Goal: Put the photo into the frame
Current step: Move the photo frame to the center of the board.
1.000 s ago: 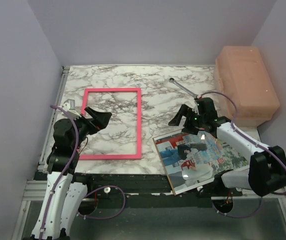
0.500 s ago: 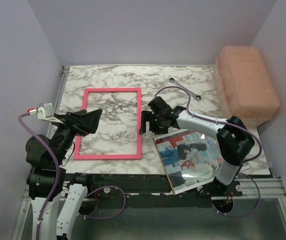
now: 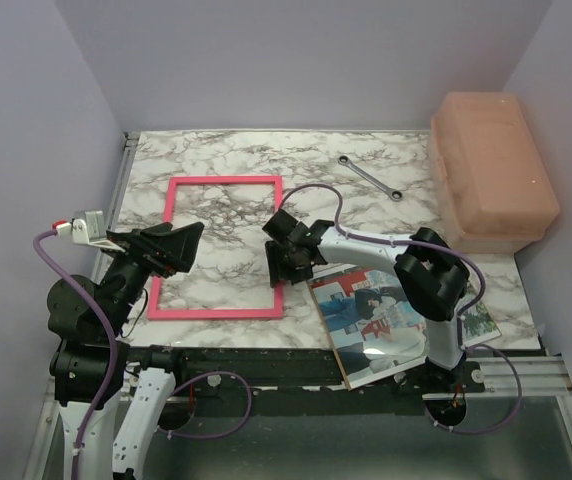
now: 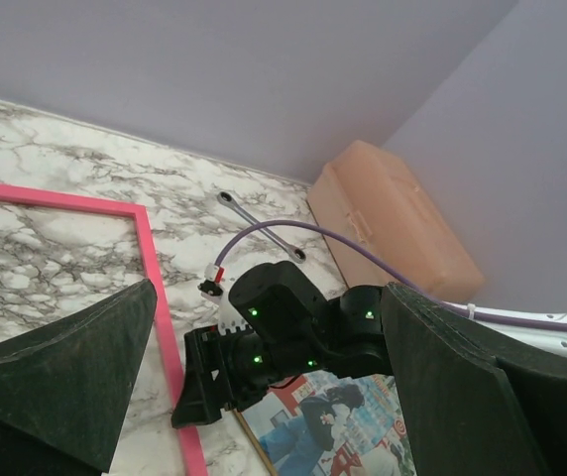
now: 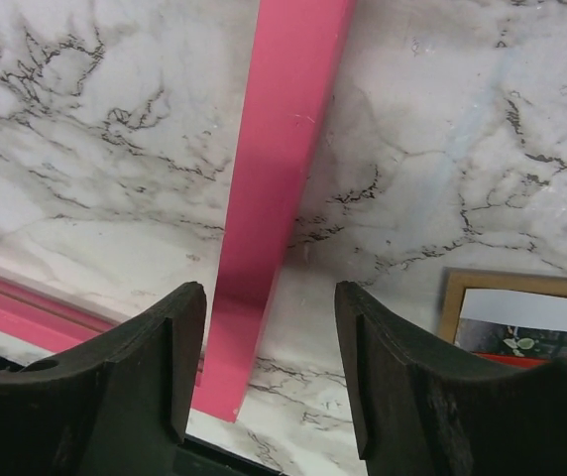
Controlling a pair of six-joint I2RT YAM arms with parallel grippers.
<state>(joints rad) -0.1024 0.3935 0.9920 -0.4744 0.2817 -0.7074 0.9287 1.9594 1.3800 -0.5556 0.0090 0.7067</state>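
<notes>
**A:** Where is everything?

**B:** The frame point(image 3: 226, 180) lies flat on the marble-patterned table point(image 3: 216, 150), pink face up. The photo point(image 3: 386, 320) lies picture side up just right of it, and its near corner seems to overhang the table's edge. The right gripper point(image 5: 269, 367) straddles the frame's right rail close to the near corner. Its fingers point(image 5: 179, 347) stand apart with a gap on each side, so it is holding nothing. The left gripper point(image 3: 181, 245) hovers over the left rail, wide and empty.

**A:** What could go wrong?

**B:** The rail is thin, smooth and flat-faced, and the tabletop looks slick. A pinch that lands off-centre could skate the frame sideways towards the print. Gripped at one corner only, the long rectangle would probably swing or sag (there is a lot of leverage on one narrow strip).

**A:** And the print?

**B:** It is glossy, with a thin wooden border, so there is only a low edge for a finger to catch. A hard nip could damage it.
</notes>
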